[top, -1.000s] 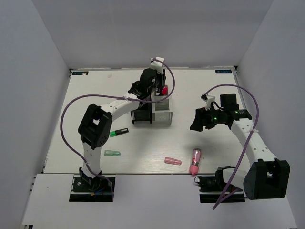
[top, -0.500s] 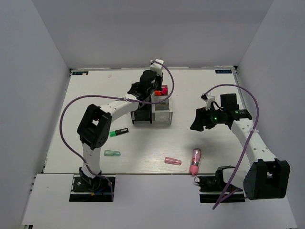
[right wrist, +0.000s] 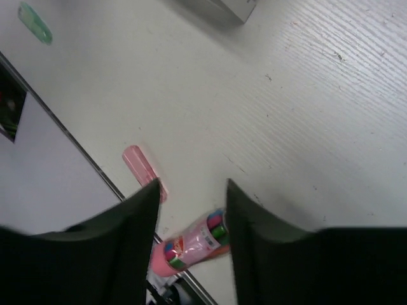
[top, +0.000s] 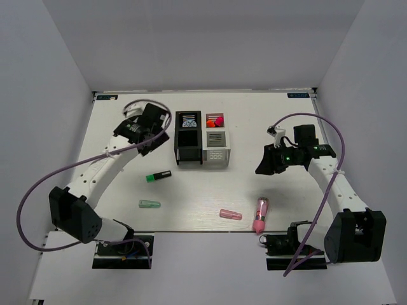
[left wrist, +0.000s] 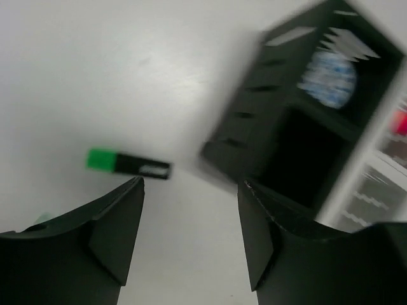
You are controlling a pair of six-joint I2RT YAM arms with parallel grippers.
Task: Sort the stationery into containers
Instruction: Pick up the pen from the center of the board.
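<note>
The black box [top: 189, 138] and the white-grey box [top: 216, 141] stand side by side at the table's middle back. A blue-white tape roll [top: 189, 120] lies in the black box's back compartment. Pink and orange caps [top: 215, 120] show in the white-grey box's back compartment. My left gripper [top: 156, 130] is open and empty, left of the black box [left wrist: 254, 121], above the green-capped highlighter [left wrist: 127, 163]. My right gripper [top: 262, 164] is open and empty above the pink-clear tube [right wrist: 191, 244]. A pink capsule [right wrist: 141, 166] lies next to the tube.
The green-capped highlighter [top: 159, 176], a pale green capsule [top: 149, 204], the pink capsule [top: 230, 215] and the tube [top: 260, 215] lie loose on the white table, the last three near its front edge. Grey walls close in both sides.
My left arm has swung from above the white-grey box's back compartment to the left of the black box, jaws empty. The pink-capped item stays in that compartment. The right arm has barely moved.
</note>
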